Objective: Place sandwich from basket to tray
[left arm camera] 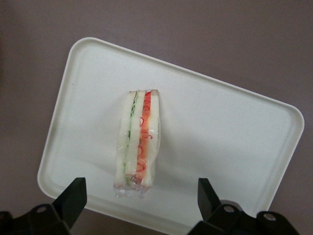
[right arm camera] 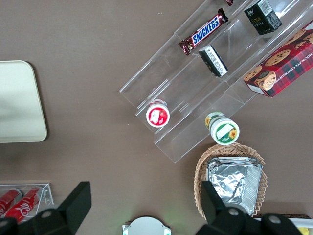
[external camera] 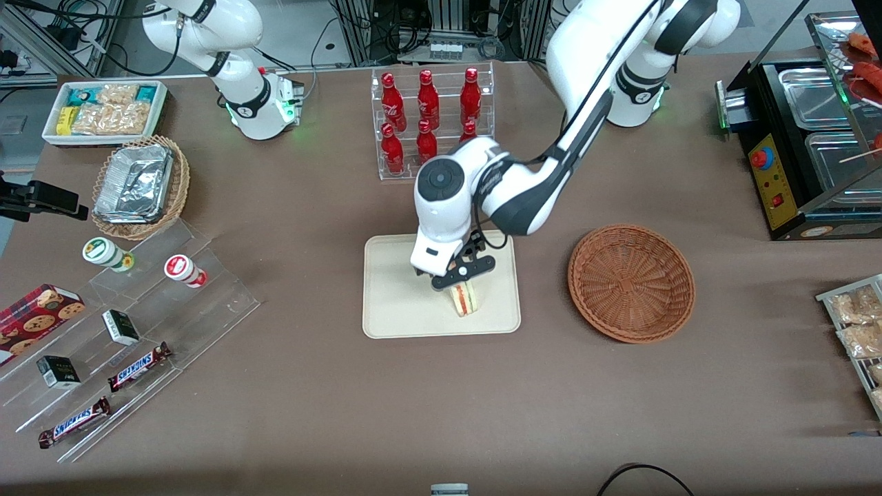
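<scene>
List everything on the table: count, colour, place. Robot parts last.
sandwich: 1, pale bread with red and green filling, standing on edge on the tray
tray: 1, cream, mid-table
basket: 1, reddish-brown wicker, holding nothing, beside the tray toward the working arm's end
bottles: 6, red, in a clear rack farther from the front camera than the tray
tan basket: 1, holding silver foil containers, toward the parked arm's end
Snickers bars: 2, brown, on the clear stepped stand
cookie box: 1, red, beside that stand
white bin: 1, with snack packets
hand: 1, black fingers open, above the sandwich, not touching it
</scene>
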`<state>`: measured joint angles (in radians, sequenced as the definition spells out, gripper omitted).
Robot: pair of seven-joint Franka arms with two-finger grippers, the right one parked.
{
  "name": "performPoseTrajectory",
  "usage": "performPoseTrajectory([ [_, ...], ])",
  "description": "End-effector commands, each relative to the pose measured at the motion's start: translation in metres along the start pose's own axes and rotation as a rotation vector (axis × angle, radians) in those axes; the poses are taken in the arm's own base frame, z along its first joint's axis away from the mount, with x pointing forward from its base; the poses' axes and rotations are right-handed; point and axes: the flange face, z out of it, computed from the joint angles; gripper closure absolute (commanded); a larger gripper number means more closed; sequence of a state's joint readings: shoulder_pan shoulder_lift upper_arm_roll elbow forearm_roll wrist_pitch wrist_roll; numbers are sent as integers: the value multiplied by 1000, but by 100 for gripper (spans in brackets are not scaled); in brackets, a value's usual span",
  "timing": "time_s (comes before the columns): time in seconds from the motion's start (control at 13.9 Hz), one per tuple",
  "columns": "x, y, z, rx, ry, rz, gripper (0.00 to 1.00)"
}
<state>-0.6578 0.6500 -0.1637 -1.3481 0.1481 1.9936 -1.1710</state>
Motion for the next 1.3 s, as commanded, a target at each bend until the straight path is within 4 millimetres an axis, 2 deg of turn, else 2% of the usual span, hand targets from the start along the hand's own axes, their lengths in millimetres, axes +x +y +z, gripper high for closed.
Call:
performPoseTrajectory([
  [0.0, 3, -15, -43, 23, 16, 79, 0],
  [0.07, 7, -20, -54, 21, 23, 88, 0],
  [0.29, 55, -64, -72, 49, -6, 217, 0],
  [0.36, 63, -74, -79, 60, -18, 263, 0],
  [0.43, 80, -94, -86, 63, -24, 293, 0],
  [0.5, 103, -122, -96, 57, -29, 312, 0],
  [0.65, 128, -166, -110, 32, -57, 361, 0],
  [0.86, 166, -232, -114, 26, -101, 426, 0],
  [0.94, 172, -245, -118, 5, -110, 464, 0],
  [1.08, 190, -285, -126, -5, -108, 473, 0],
  [1.22, 191, -312, -137, -21, -117, 509, 0],
])
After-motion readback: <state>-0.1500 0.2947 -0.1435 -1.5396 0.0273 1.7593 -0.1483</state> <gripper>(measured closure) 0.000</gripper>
